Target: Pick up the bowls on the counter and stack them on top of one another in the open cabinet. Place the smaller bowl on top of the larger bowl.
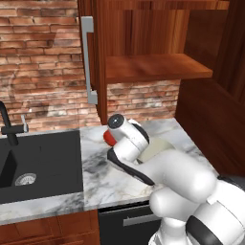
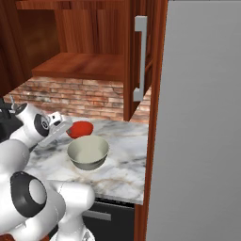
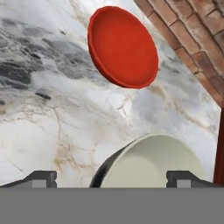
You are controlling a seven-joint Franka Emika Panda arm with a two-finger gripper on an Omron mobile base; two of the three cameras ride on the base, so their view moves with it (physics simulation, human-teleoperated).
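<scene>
Hand view first: the gripper (image 3: 111, 177) hangs over the counter (image 3: 52, 113) with its two dark fingertips (image 3: 41, 177) set wide apart and nothing between them. Just ahead of the tips is the cream inside of the larger bowl (image 3: 153, 164), cut off at the bottom edge. Beyond it, apart from it on the veined marble, sits the smaller bowl (image 3: 122, 46), glossy red, close to the brick wall (image 3: 188, 48).

From the right base view both bowls stand on the counter (image 2: 122, 164). The grey-beige larger bowl (image 2: 88, 153) is nearer the front edge and the smaller bowl (image 2: 80, 129) is behind it, towards the bricks; from this side they look to be just apart, though I can't be sure. The hand reaches in from the left, low above them.

From the left base view the arm covers most of both bowls, leaving a sliver of red (image 1: 108, 138) beside the wrist. The open cabinet (image 1: 158, 67) hangs above, its shelf bare, its door (image 1: 93, 57) swung out with the long grey handle (image 1: 87, 60). The black sink (image 1: 40, 162) lies to the left.
</scene>
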